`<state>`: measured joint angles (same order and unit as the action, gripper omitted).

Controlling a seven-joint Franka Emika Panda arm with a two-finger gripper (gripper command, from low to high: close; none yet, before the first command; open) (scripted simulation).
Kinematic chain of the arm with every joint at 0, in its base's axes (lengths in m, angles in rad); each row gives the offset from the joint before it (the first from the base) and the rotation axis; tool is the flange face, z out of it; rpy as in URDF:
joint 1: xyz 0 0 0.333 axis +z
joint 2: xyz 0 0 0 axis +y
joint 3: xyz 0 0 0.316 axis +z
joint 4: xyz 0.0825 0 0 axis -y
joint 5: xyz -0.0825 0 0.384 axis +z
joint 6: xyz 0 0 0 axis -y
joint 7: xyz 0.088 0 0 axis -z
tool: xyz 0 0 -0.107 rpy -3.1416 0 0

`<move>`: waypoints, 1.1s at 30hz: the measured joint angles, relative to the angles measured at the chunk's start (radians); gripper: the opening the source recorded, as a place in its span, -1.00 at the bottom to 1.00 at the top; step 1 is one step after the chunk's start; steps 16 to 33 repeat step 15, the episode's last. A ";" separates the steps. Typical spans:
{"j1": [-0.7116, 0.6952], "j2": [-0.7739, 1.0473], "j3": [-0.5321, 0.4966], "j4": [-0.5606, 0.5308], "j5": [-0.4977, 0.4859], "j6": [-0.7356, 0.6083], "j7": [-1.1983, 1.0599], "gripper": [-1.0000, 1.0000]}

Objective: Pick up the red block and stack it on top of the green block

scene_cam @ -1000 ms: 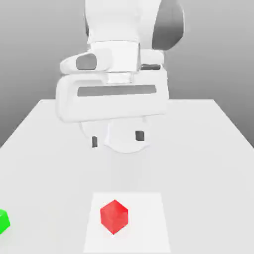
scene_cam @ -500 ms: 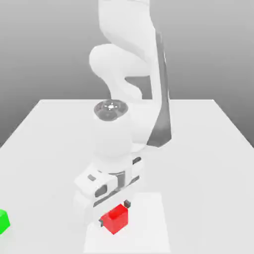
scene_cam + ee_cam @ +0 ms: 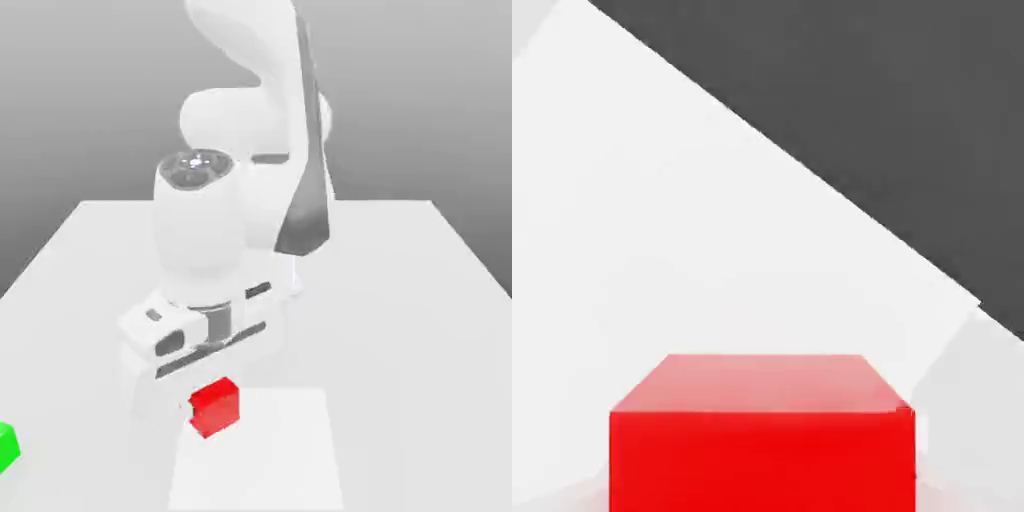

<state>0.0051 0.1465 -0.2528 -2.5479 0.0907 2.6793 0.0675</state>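
You get nothing to read here | text – none you can make out | labels – none | brands – none your eye can pick up | numbers – none | signs – none in either view, exterior or hand, so you have no wording to note down

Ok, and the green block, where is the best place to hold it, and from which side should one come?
Probably grip the green block by two opposite upright faces, coming from above: it sits on the table with its flat top uncovered.
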 joint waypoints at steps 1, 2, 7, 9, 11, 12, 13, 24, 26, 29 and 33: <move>-0.020 0.014 -0.024 0.029 0.013 -0.018 0.033 -1.00; -0.039 0.028 -0.047 0.059 0.027 -0.037 0.066 -1.00; -0.143 0.100 -0.166 0.207 0.097 -0.127 0.234 -1.00; -0.197 0.178 -0.185 0.272 0.162 -0.124 0.271 -1.00; -0.239 0.257 -0.160 0.299 0.223 -0.080 0.255 -1.00; -0.252 0.283 -0.147 0.304 0.243 -0.061 0.246 1.00; -0.252 0.283 -0.147 0.304 0.243 -0.061 0.246 1.00; -0.252 0.283 -0.147 0.304 0.243 -0.061 0.246 1.00; -0.252 0.283 -0.147 0.304 0.243 -0.061 0.246 1.00; -0.252 0.283 -0.147 0.304 0.243 -0.061 0.246 1.00; -0.252 0.283 -0.147 0.304 0.243 -0.061 0.246 1.00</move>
